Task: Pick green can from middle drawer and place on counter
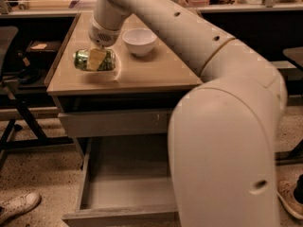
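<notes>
The green can [108,60] lies on its side at the left part of the beige counter [156,74]. My gripper [96,58] reaches down from the long white arm and is shut on the can, with a tan finger pad [97,59] across its front. I cannot tell whether the can rests on the counter or hangs just above it. The middle drawer [125,186] is pulled open below, and the part of its grey floor that shows is bare. The big white arm link hides the drawer's right part.
A white bowl [139,40] stands on the counter just right of the can. A closed drawer front [113,122] sits under the counter edge. Black furniture legs [21,112] stand at the left. One shoe [18,205] is on the floor at bottom left and another shoe [289,198] at bottom right.
</notes>
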### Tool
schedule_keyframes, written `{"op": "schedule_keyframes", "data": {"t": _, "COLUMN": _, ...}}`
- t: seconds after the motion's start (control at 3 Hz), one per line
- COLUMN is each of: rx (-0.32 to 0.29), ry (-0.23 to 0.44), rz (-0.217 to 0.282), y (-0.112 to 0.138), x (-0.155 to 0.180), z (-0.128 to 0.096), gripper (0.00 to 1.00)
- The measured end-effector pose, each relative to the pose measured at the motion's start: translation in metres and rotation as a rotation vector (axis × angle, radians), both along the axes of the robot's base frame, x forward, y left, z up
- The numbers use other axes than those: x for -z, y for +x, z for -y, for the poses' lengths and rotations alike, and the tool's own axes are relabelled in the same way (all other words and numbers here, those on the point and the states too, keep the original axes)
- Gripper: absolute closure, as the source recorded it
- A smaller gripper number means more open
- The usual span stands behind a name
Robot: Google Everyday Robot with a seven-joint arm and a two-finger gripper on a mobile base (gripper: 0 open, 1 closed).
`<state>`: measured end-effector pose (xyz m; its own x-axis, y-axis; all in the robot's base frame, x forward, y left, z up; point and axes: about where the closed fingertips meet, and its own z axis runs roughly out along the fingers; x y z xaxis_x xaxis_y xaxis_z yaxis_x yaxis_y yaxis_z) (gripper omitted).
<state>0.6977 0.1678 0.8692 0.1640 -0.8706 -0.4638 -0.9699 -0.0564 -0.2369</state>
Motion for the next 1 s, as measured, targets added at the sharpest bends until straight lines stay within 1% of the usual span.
{"op": "schedule_keyframes", "data": {"t": 0.33, "rx": -0.012, "ry": 0.011, "rz": -0.035, "y": 0.015, "x": 0.016, "z": -0.022, "gripper": 1.0}}
{"op": "schedule_keyframes", "data": {"t": 0.67, "rx": -0.025, "ry": 0.012, "rz": -0.056, "y": 0.024, "x": 0.029, "z": -0.04, "gripper": 1.0}}
{"op": "schedule_keyframes", "data": {"t": 1.0, "rx": -0.025, "ry": 0.013, "rz": -0.056, "y": 0.025, "x": 0.03, "z": -0.041, "gripper": 0.82}}
